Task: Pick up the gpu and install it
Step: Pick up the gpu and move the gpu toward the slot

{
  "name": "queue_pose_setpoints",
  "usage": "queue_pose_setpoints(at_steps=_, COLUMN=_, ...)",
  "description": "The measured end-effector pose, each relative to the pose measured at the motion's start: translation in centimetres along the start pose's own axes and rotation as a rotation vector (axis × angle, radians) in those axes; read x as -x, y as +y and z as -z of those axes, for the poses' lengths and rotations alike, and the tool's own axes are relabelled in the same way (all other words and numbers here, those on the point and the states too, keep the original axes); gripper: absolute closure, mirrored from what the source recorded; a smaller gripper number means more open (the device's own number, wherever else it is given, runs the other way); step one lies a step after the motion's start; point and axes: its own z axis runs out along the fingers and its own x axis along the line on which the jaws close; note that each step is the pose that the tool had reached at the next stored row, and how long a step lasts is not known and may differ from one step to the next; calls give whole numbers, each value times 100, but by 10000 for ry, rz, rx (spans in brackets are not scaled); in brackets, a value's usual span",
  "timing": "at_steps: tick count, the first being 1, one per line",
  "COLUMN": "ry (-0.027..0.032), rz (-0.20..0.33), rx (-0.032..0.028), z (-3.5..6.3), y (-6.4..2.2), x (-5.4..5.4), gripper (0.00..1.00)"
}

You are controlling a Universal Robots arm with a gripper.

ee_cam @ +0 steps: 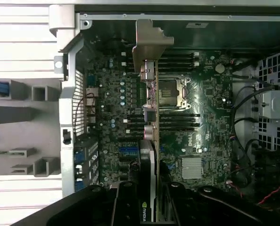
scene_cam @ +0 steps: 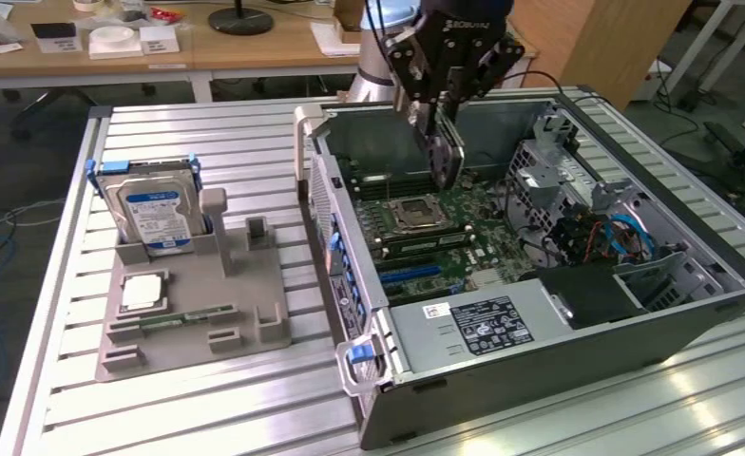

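Note:
My gripper (scene_cam: 440,112) hangs over the open computer case (scene_cam: 576,356) and is shut on the gpu (scene_cam: 444,157). The gpu is a thin dark card held on edge, its lower end well above the motherboard (scene_cam: 455,233) near the processor socket (scene_cam: 413,215). In the wrist view the gpu (ee_cam: 152,117) runs edge-on across the motherboard (ee_cam: 206,94), with its pale metal bracket (ee_cam: 148,40) at the far end, by the case wall. The black fingers (ee_cam: 126,200) of my gripper (ee_cam: 149,190) clamp the card's cooler end from both sides.
On the exterior view's left, a grey holder (scene_cam: 252,328) carries a silver hard drive (scene_cam: 157,214) with a blue label, a processor chip (scene_cam: 141,293) and a slim memory stick (scene_cam: 176,321). Inside the case are a power supply (scene_cam: 493,326), cables (scene_cam: 620,237) and a drive cage (scene_cam: 557,161).

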Motion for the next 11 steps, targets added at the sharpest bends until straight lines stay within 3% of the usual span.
queue_pose_setpoints(at_steps=11, ry=0, rz=0, rx=11, z=-12, y=15, x=441, gripper=73)
